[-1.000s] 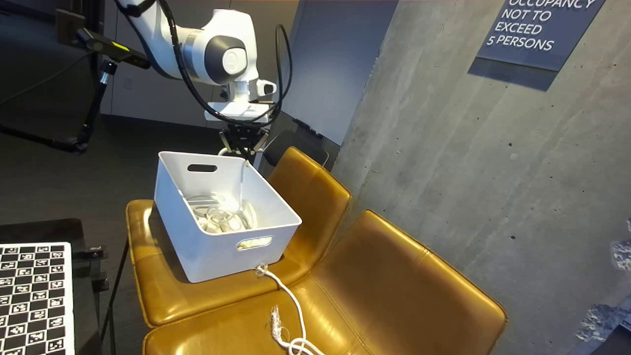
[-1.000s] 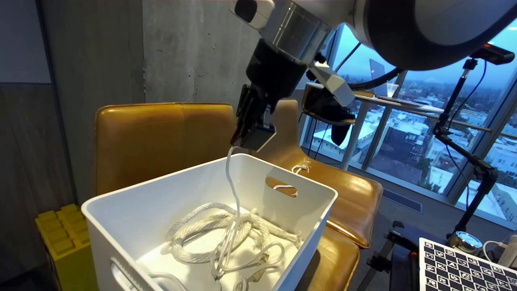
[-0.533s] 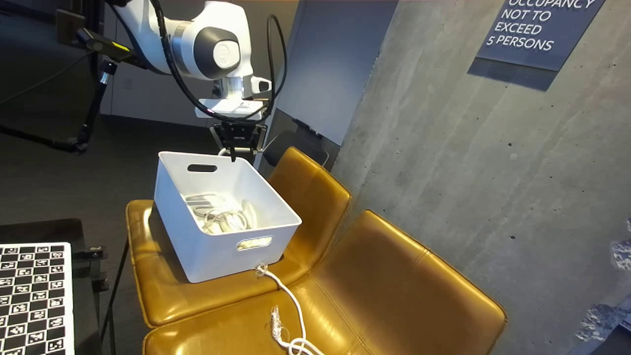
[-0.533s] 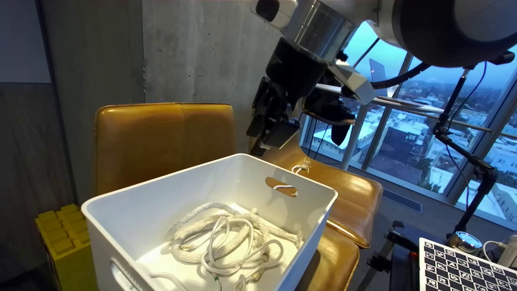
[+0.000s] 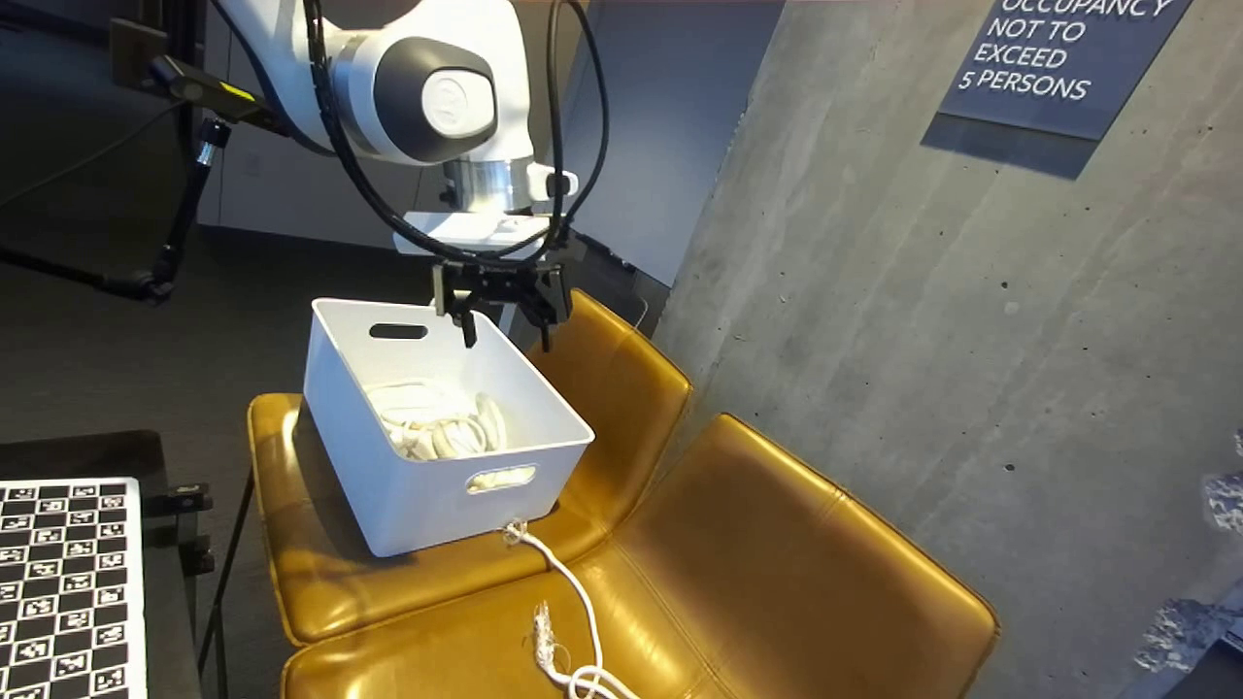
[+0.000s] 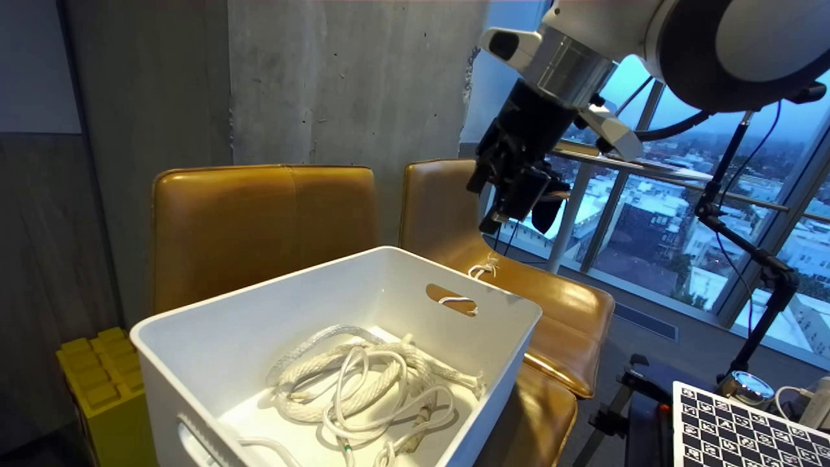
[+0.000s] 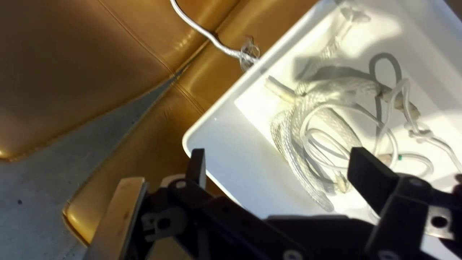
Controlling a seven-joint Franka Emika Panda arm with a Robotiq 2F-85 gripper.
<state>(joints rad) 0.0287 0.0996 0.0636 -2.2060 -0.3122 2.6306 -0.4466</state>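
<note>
My gripper [image 5: 508,342] stands open with nothing between its fingers. In an exterior view the gripper [image 6: 483,206] hangs above and beyond the rim of a white plastic bin [image 6: 279,324], apart from it. The wrist view looks down past the spread fingers of the gripper [image 7: 278,159] at the bin's rim [image 7: 231,86] and a corner. Inside lie a thick braided rope [image 7: 294,162] in a coil and a thin white cord [image 7: 442,144] looped loosely over it. Outside the bin, a white rope [image 5: 583,592] with frayed ends rests on a chair.
The bin sits on one of two tan leather chairs [image 5: 806,544] standing side by side. A checkered marker board [image 5: 68,582] lies on a dark stand, near a camera arm [image 6: 739,240]. A yellow block [image 6: 107,376] stands beside the bin, and a concrete wall [image 5: 932,320] rises behind the chairs.
A second ago the gripper was shut on the thin cord, which hung into the bin. It let go, the cord dropped onto the pile, and the jaws spread wider as the arm moved sideways.
</note>
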